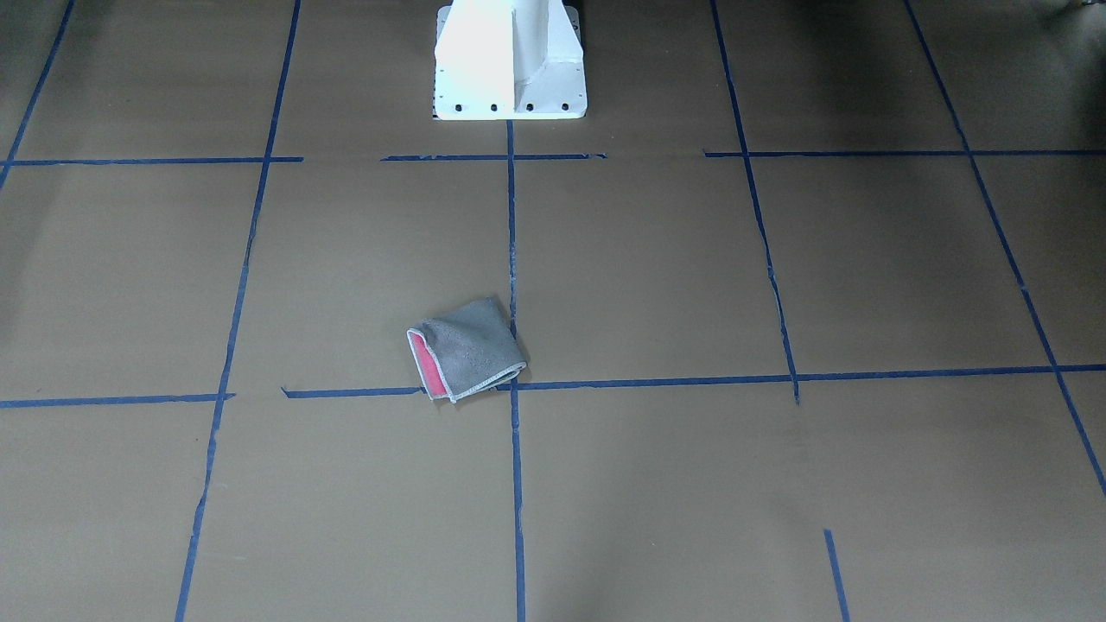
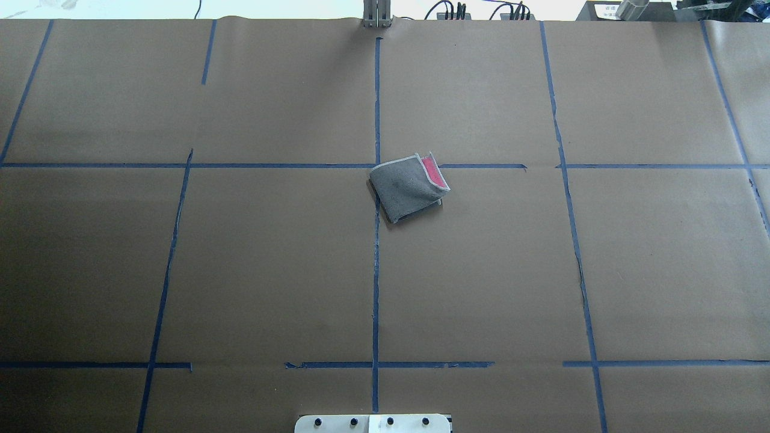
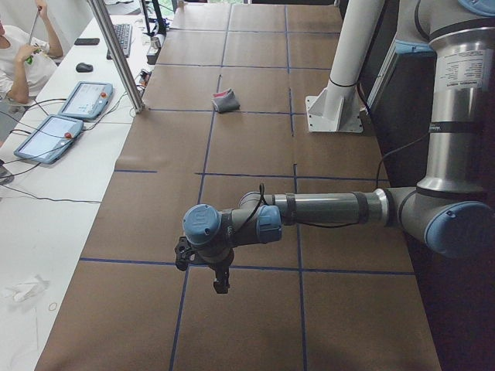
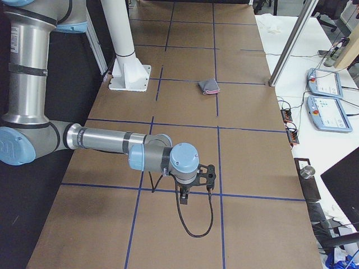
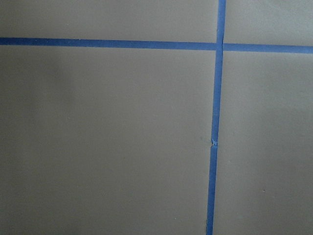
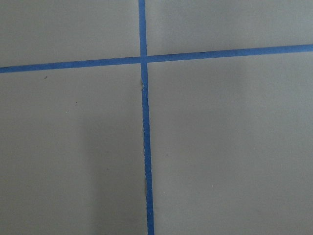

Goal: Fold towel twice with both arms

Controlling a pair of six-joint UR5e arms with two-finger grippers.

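The towel (image 1: 471, 345) lies folded into a small packet near the table's centre, grey face out, with a strip of pink and its pale border showing at one edge. It also shows in the overhead view (image 2: 406, 189) and in both side views (image 3: 225, 100) (image 4: 208, 86). No gripper touches it. My left gripper (image 3: 205, 267) hangs over the table's left end, far from the towel. My right gripper (image 4: 197, 185) hangs over the right end. Both show only in side views, so I cannot tell whether they are open. The wrist views show only brown paper and blue tape.
Brown paper with a blue tape grid (image 2: 376, 270) covers the table. The white pedestal base (image 1: 510, 60) stands at the robot's edge. A metal post (image 3: 116, 54), tablets (image 3: 81, 99) and a seated person (image 3: 19, 54) are beside the far edge.
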